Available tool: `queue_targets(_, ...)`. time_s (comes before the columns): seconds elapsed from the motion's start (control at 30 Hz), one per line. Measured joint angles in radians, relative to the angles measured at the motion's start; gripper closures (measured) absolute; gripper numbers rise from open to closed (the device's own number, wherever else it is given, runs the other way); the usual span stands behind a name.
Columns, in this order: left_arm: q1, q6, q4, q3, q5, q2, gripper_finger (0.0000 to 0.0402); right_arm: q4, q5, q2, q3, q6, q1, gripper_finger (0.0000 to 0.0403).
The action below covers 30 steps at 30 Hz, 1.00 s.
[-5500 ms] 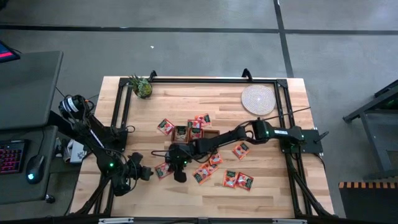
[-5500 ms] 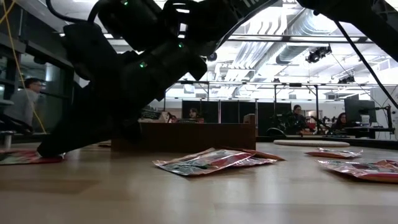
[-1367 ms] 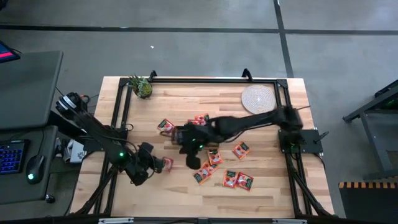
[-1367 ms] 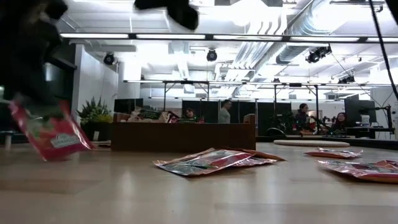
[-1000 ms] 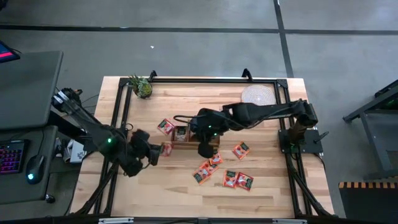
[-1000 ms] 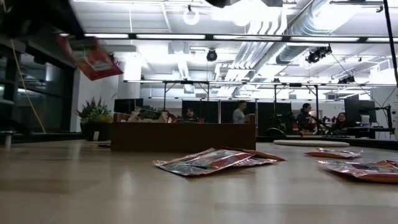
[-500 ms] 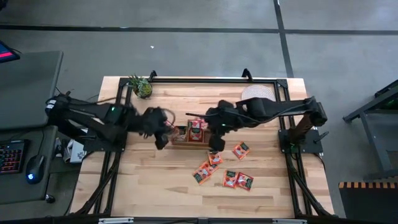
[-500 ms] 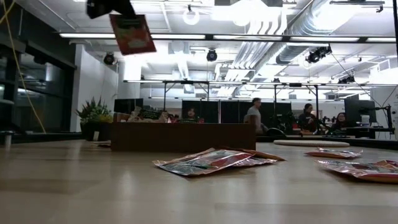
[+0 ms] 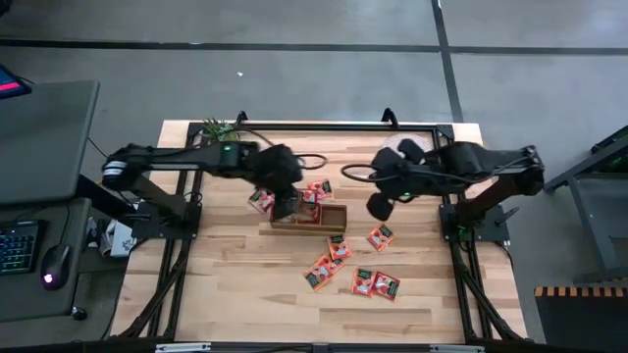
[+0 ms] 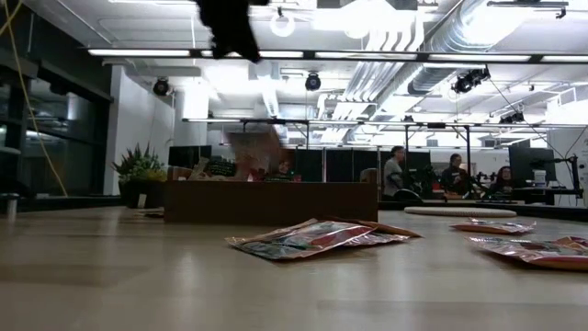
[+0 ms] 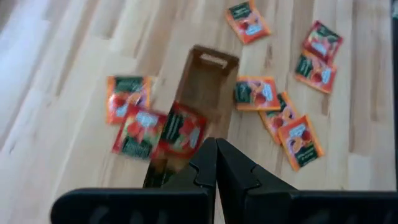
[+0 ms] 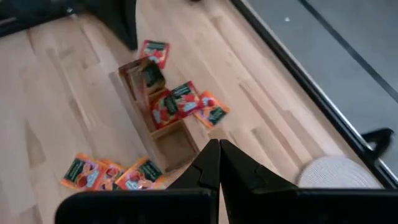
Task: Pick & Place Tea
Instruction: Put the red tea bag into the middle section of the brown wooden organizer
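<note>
Tabletop: tea sachet (image 11: 181, 129) seemingly just beyond left end effector (image 11: 215, 163), over box (image 11: 202, 81)

wooden box (image 9: 307, 217) mid-worktop (image 9: 226, 284), left hand (image 9: 286, 205) over its left end, right hand (image 9: 379, 206) hovering to its right, loose sachets (image 9: 375, 284) in front (a few behind too), woven mat (image 9: 417, 149) back right, plant (image 9: 218, 128) back left

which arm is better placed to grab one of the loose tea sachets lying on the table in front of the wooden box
Right, probably. The right gripper, shut and empty, hangs beside the loose tea sachets, nearest one sachet. The left gripper sits over the wooden box, farther from them.
</note>
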<state>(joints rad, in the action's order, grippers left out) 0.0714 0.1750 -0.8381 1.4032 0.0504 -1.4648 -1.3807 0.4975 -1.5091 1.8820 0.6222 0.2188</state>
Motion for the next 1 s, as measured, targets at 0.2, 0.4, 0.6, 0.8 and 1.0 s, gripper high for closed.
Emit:
queue_targets(0.2,0.008,-0.113,-0.010,0.088,0.028,-0.147,0.0401,-0.066,0.062,0.057,0.000,0.083,0.045,0.0403)
queue_targets(0.4,0.007,-0.141,-0.031,0.117,0.026,-0.220,0.0401,-0.103,0.088,0.056,0.000,0.131,0.079,0.0403)
queue_targets(0.6,0.008,-0.084,-0.059,0.120,0.015,-0.219,0.0401,-0.103,0.088,0.048,-0.017,0.138,0.079,0.0403)
queue_targets(0.8,-0.012,0.055,-0.134,0.119,0.014,-0.219,0.0401,-0.073,0.072,0.052,-0.117,0.163,0.079,0.0403)
queue_targets(1.0,-0.026,0.163,-0.092,0.119,0.025,-0.253,0.0401,0.073,0.039,0.052,-0.252,0.167,0.079,0.0403)
